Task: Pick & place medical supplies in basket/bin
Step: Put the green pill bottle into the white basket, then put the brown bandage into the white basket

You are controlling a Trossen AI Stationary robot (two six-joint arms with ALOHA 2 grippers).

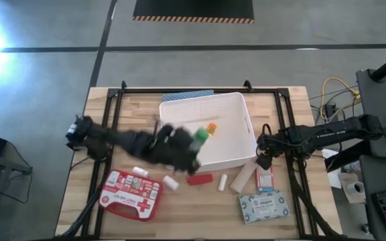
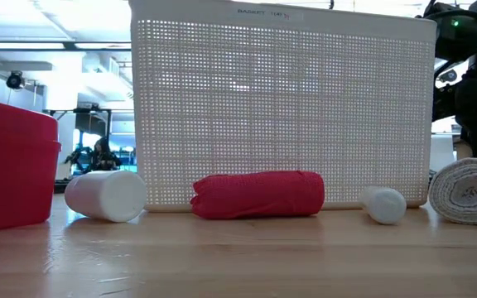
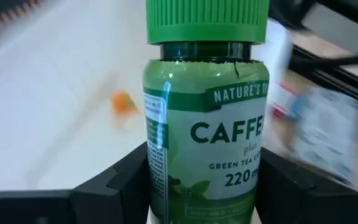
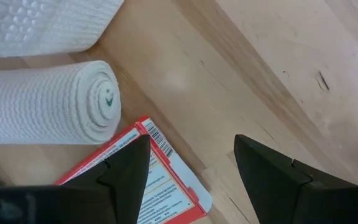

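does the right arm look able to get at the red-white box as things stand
Probably yes: the right pincer hangs open just above the red-white box beside a white roll, with nothing covering the box.

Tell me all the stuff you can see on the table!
Basket: one, white, middle back of the table.
Small orange item: one, inside the basket.
Green bottle: one, held over the basket's front left edge.
First-aid case: one, red with a white cross, front left.
Red tube: one, in front of the basket.
Small white rolls: three, front of the basket.
Bandage roll: one, cream, right of the tube.
Red-white box: one, beside the bandage roll.
Soft pack: one, pale patterned, front right.
Left tool: shut on the bottle.
Right tool: open above the red-white box.
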